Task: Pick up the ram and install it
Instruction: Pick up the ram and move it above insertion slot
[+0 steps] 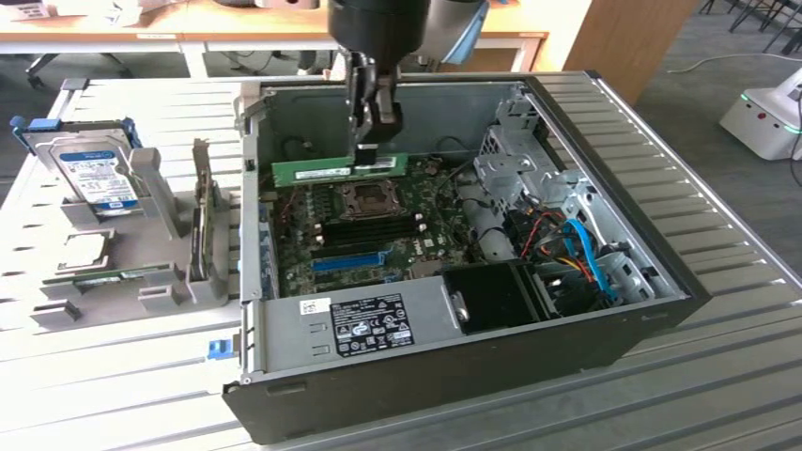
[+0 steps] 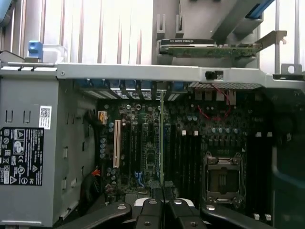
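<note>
Pinching the ram [image 1: 319, 170] by its top edge: gripper [image 1: 372, 144], fingers pressed onto the green stick. Held level above the motherboard [image 1: 426, 246], near the processor socket [image 1: 366, 197], inside the open computer case [image 1: 626, 141] (hard drive [image 1: 98, 174] outside, toward the exterior view's left).

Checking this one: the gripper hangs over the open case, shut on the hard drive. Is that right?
Not quite. The gripper does hang over the open case, but it is shut on the ram, not the hard drive, which stands outside the case at the exterior view's left. The exterior view shows this.
</note>
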`<state>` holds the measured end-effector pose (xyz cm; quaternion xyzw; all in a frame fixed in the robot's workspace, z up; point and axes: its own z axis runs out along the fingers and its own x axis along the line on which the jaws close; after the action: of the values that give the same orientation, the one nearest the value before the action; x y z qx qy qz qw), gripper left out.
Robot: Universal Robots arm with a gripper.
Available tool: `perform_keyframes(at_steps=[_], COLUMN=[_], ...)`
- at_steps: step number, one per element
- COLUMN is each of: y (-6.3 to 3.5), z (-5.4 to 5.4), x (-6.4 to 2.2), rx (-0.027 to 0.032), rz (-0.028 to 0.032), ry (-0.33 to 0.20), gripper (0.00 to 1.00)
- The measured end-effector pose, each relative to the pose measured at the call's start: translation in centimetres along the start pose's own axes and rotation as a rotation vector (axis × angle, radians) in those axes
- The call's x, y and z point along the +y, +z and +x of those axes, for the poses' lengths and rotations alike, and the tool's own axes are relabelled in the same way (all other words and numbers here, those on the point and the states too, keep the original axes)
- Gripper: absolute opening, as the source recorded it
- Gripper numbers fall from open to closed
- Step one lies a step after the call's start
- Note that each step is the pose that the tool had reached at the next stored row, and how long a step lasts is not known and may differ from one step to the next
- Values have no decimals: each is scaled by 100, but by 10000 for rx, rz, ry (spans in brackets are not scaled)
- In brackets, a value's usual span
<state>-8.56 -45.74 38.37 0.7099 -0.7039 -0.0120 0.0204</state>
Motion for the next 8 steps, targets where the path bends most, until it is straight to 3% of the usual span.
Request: perform_keyframes(at_steps=[5,8], y=[-6,-6], z=[1,2], x=[-149,-169], rx=[0,0], rz=[-4,-4], ry=[-1,-1], gripper=[12,12])
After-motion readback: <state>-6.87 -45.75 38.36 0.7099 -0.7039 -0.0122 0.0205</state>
